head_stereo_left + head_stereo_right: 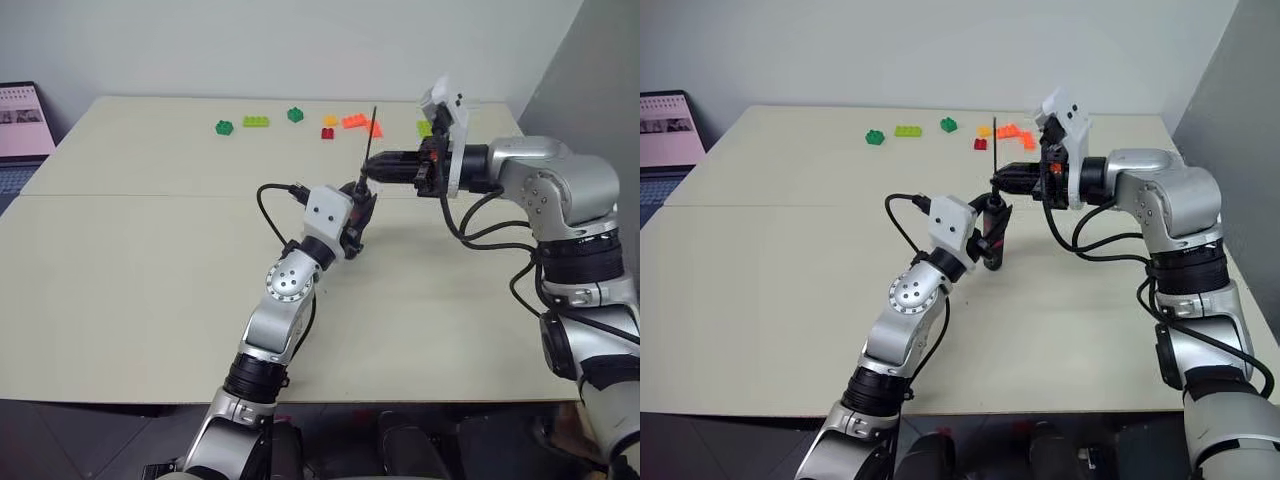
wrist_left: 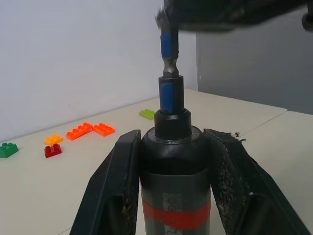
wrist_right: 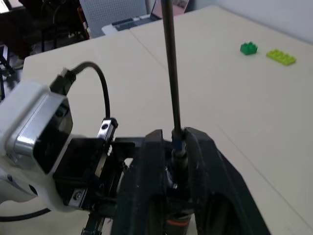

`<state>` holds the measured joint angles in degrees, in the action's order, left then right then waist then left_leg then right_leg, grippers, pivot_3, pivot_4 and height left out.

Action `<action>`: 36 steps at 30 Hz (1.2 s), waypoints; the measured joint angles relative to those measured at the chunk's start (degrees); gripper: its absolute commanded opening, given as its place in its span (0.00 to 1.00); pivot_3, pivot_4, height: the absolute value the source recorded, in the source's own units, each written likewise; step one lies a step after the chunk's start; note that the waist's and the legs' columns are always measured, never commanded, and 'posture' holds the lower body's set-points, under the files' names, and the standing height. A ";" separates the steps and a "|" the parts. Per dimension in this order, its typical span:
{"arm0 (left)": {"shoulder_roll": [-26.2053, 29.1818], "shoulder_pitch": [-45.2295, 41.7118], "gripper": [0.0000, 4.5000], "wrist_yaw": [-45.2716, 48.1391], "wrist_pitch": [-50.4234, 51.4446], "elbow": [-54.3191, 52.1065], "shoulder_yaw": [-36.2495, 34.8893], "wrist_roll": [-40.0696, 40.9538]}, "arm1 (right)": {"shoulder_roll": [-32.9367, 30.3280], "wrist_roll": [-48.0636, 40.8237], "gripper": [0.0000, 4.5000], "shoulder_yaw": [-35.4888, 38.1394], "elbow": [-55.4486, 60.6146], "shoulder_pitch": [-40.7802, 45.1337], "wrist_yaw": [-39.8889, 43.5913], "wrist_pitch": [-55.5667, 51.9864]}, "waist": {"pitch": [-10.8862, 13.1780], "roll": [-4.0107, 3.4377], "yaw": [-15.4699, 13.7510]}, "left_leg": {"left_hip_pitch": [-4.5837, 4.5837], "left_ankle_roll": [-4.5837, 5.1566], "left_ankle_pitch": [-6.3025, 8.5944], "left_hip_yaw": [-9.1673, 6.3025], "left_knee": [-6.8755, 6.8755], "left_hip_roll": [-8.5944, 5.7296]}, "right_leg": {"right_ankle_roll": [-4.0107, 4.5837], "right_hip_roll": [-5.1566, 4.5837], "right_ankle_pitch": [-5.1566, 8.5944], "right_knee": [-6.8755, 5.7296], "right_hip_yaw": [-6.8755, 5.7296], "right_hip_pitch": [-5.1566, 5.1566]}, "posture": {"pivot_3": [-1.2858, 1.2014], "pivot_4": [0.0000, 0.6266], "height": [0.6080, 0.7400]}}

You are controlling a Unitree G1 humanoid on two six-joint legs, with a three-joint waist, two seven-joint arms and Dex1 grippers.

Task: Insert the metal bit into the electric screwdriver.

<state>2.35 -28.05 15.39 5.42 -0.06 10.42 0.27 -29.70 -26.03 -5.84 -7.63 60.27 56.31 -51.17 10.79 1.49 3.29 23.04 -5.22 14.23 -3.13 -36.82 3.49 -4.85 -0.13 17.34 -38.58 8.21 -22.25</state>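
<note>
Toy bricks (image 1: 255, 122) in green, red and orange lie scattered at the far edge of the surface (image 1: 120, 260), well apart from both arms, and nothing stands between the hands. The screwdriver (image 2: 175, 196) stands nearly upright above the surface, tip up, pinched between the fingers of the left hand (image 1: 360, 205). The bit (image 1: 370, 132) sits in its tip, long axis upright, rising past the right hand (image 1: 375, 167), whose fingers flank the bit's lower end; whether they press it I cannot tell.
</note>
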 measured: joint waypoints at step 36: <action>0.26 -1.77 0.36 0.49 -0.46 2.08 -0.13 0.58 | -3.37 -2.29 0.88 4.83 5.21 -3.90 -2.68 -0.08 | 0.00 0.00 -0.05 | 0.04 0.00 0.00 0.00 0.04 0.00 | 0.00 0.00 0.00 0.03 0.00 -0.03 | 0.52 0.24 1.00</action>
<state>2.61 -29.81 15.89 4.96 2.02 10.29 0.85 -33.07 -28.32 -1.01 -2.42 56.38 53.63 -51.24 10.79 1.49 3.24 23.08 -5.22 14.23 -3.13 -36.78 3.48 -4.85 -0.14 17.34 -38.55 8.21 -22.28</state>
